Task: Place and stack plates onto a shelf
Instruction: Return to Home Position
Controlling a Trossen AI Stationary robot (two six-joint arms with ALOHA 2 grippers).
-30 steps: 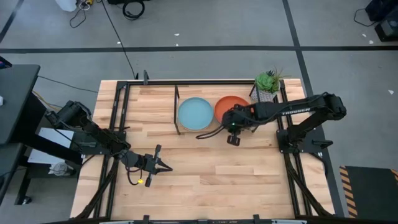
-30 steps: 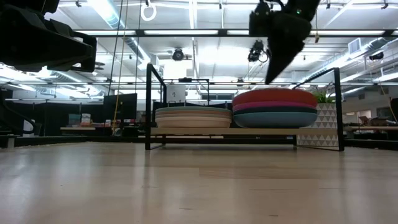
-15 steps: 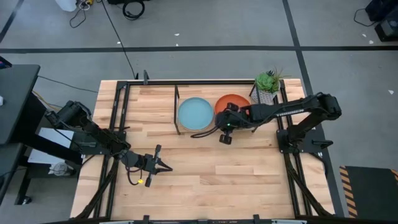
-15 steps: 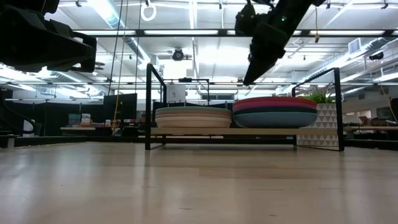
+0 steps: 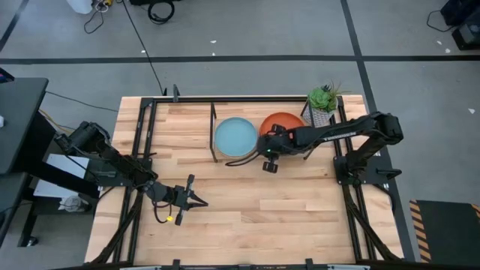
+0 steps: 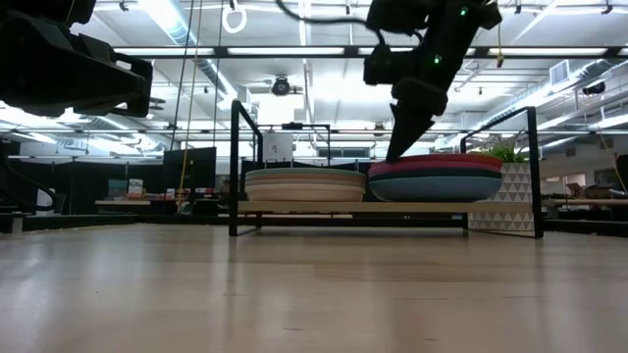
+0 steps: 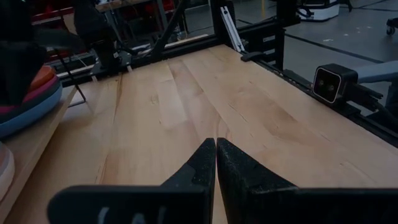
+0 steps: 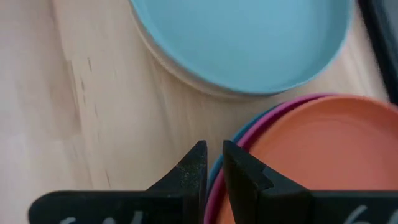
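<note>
High view: the shelf runs lengthwise across the table's far side. It holds two flat stacks, one topped by an aqua plate, the other by an orange plate. The right gripper hangs by their front rims, fingers nearly together, empty. The left gripper waits front-left, fingers together. Lower plates show only as rims.

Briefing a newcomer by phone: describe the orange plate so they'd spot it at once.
On the wooden table, find the low black-legged shelf near the far edge, next to a potted plant. Two plate stacks sit on it; the orange plate tops the stack nearer the plant, with the right hand above its rim. Its neighbour stack is topped by an aqua plate.
</note>
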